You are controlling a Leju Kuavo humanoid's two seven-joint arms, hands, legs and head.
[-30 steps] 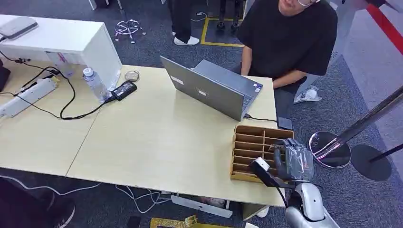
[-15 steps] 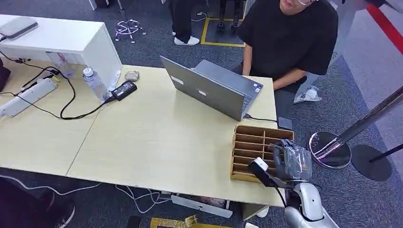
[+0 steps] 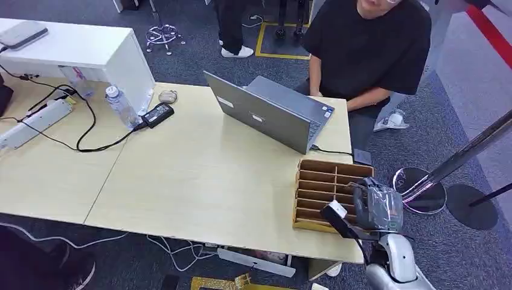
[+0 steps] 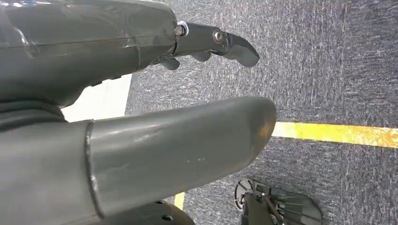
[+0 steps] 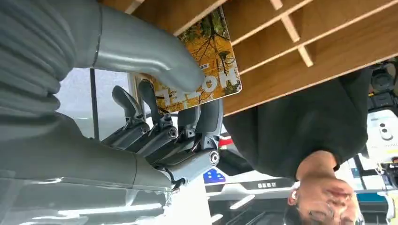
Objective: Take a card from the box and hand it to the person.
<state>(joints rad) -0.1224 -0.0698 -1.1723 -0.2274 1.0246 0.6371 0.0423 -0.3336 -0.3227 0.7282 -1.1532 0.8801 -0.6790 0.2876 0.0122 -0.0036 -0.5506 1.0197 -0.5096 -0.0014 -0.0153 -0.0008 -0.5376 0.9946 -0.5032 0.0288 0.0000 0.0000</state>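
One yellow-leaved card (image 5: 202,65) with white lettering, in right hand (image 5: 173,117).

The open laptop (image 3: 275,112) stood between the wooden divider box (image 3: 326,192) and the person (image 3: 368,54); bare surface (image 3: 199,175) lay left of it.

A glossy printed card (image 5: 206,65) is showing against the matt wooden box (image 3: 323,187). Smooth grey plastic is covering the right hand (image 5: 155,117), above a pale matt counter (image 3: 199,175).

Silver arm (image 3: 392,263); grey ribbed cover, dark fingers (image 5: 141,101), possibly screws.
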